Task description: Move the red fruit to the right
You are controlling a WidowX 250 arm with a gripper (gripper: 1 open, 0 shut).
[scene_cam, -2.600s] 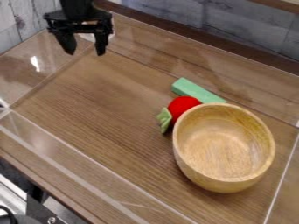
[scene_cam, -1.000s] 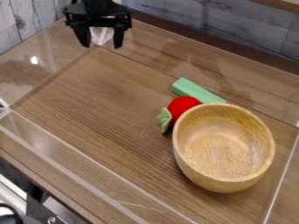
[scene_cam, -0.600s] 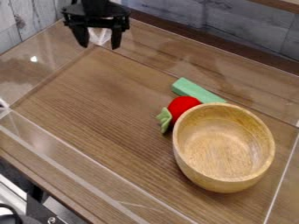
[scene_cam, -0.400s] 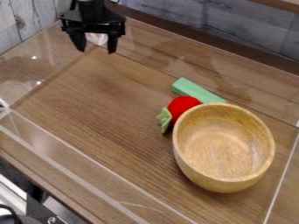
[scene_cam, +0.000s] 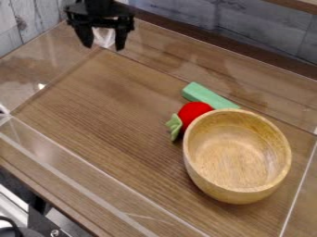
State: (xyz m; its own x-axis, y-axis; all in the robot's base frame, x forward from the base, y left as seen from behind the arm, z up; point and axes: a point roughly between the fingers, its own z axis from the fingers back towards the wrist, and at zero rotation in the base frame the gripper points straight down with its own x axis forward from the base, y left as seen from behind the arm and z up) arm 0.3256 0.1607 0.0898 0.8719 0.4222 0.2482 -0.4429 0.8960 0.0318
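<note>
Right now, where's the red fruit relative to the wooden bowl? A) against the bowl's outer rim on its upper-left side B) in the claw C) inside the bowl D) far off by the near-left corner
A: the red fruit sits on the table against the upper-left rim of the wooden bowl, beside the green block; the open claw is far off, top left.

Fruit (scene_cam: 192,113) between block (scene_cam: 209,96) and bowl (scene_cam: 238,154)

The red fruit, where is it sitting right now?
The red fruit sits right of centre on the table, against the wooden bowl's upper-left rim, beside the green block.
</note>
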